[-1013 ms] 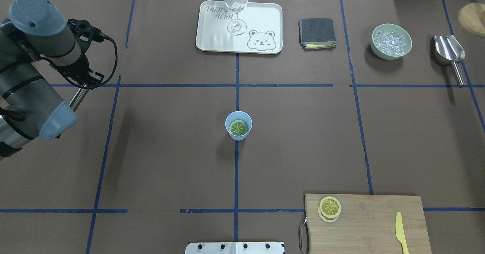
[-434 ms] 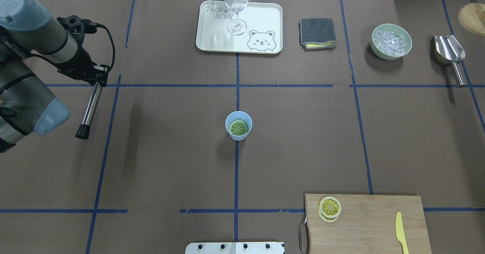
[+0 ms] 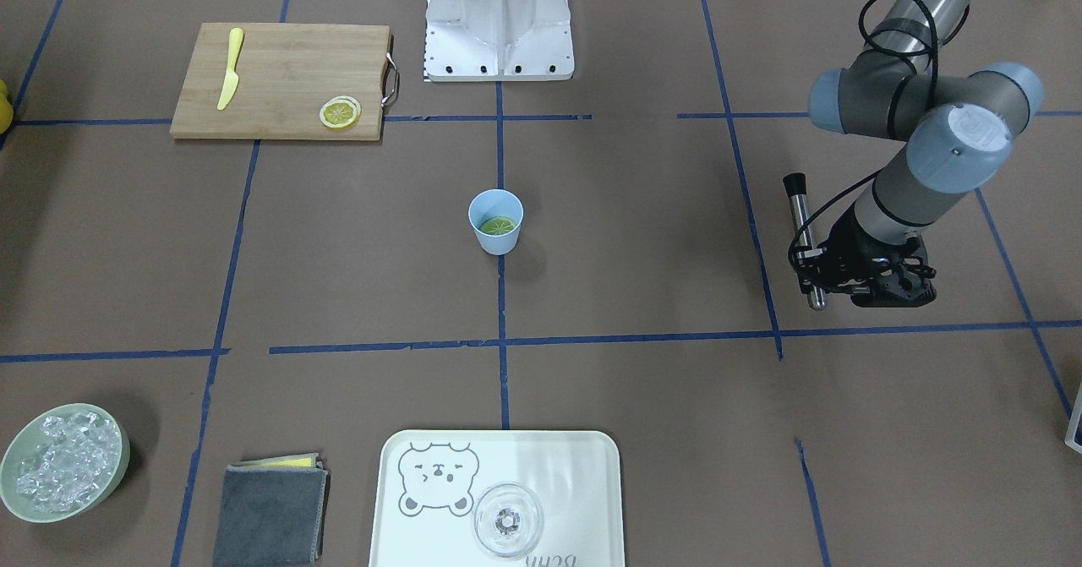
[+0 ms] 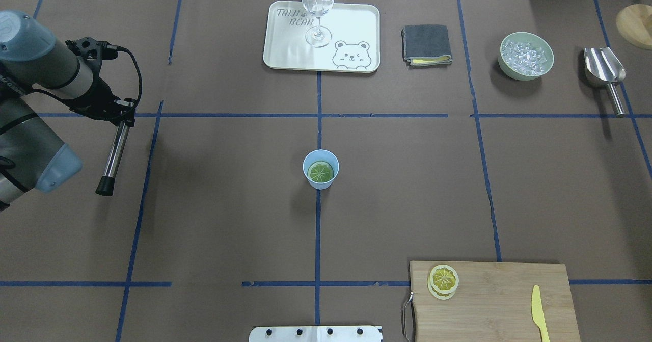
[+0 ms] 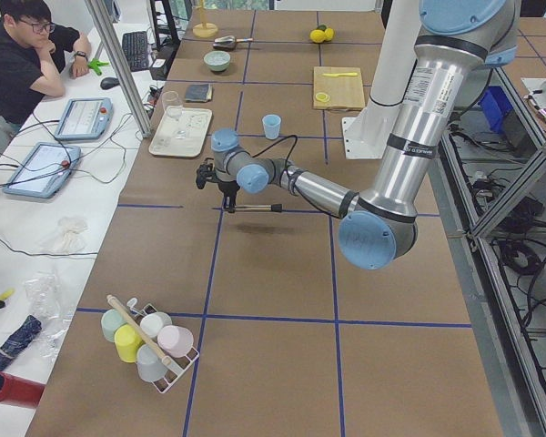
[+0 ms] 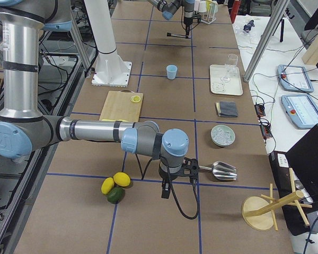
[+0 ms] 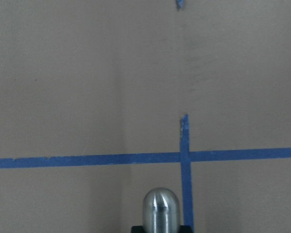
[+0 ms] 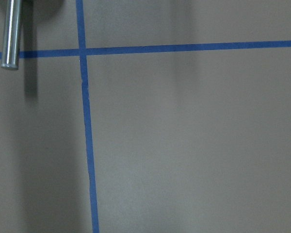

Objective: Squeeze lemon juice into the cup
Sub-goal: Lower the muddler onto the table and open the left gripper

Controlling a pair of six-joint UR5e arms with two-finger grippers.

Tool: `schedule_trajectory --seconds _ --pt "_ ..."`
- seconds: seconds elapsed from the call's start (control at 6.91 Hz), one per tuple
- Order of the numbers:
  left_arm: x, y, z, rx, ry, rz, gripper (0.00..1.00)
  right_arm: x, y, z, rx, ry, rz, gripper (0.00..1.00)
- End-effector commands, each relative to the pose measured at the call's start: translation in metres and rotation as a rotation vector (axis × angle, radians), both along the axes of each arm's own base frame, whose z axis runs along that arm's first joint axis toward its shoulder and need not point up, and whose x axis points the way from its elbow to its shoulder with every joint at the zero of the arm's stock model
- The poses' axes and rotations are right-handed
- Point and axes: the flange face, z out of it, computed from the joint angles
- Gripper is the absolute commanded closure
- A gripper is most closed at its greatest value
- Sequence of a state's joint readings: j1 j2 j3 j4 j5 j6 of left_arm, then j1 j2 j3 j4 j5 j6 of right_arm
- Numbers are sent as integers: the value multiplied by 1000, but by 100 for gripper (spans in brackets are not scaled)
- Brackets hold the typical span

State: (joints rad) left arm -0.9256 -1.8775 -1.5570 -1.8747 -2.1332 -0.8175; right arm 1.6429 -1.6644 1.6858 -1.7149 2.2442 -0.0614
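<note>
Lemon [image 4: 321, 172] in cup [image 4: 316, 157]; "TAIJI BEAR" tray [image 4: 295, 51]

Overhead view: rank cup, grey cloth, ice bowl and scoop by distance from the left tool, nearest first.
From the left tool, gripping the metal rod:
1. cup, table centre.
2. grey cloth, far side, right of centre.
3. ice bowl, farther right.
4. scoop, near the right edge.

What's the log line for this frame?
left gripper: holds rod, away from cup | lemon: in cup | right gripper: empty, open or closed unclear
</note>
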Motion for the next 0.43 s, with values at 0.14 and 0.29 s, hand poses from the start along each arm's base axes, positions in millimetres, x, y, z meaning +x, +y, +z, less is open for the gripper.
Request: schedule_trajectory --seconds 0.14,0.29 --pt "5 -2 30 3 -5 6 100 0 1 1 -2 0 0 0" --pt "6 -3 34 13 1 6 100 0 1 1 -1 0 -1 0"
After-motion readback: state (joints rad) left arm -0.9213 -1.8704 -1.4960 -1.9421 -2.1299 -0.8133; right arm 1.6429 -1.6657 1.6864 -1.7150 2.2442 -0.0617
